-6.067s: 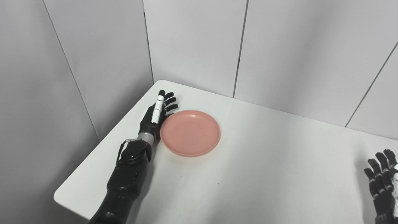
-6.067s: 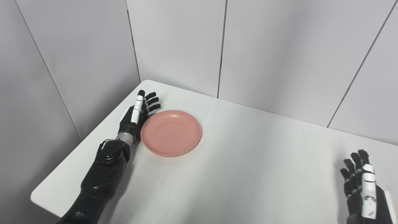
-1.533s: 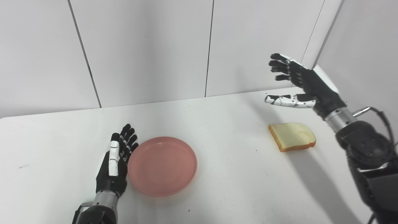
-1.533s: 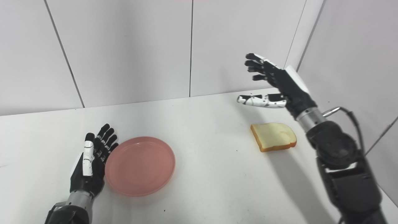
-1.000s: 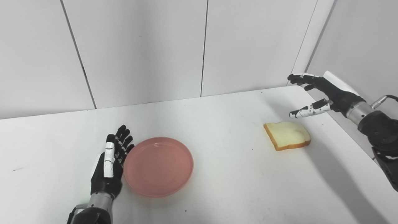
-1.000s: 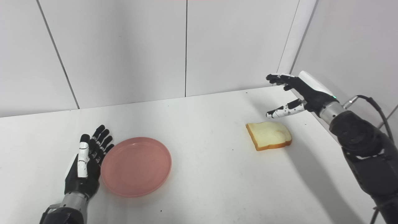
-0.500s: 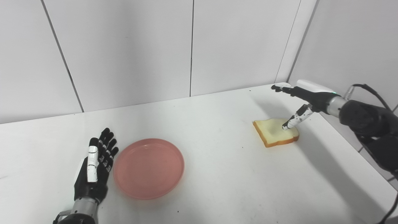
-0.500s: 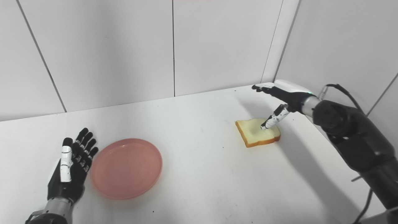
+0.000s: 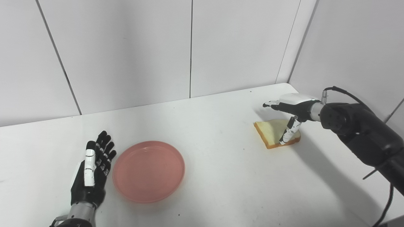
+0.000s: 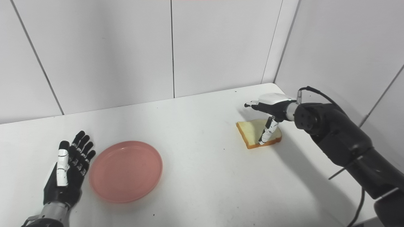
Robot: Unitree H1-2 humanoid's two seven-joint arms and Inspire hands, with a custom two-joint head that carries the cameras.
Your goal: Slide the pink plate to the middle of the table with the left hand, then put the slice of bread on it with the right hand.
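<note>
- The slice of bread (image 9: 274, 133) lies near the table's right corner, well apart from the pink plate (image 9: 148, 170), which now sits left of centre.
- Our right hand (image 9: 292, 108) has dropped over the bread, spread and holding nothing, thumb down at its near edge; grasping seems next.
- We cannot tell whether the fingers touch the far crust.
- Our left hand (image 9: 91, 171) rests spread just beside the plate.

Right hand (image 10: 270, 108) open over bread slice (image 10: 254, 133), thumb tip touching it. Pink plate (image 10: 126, 171) beside open left hand (image 10: 64, 181) on white table (image 10: 202, 176).
</note>
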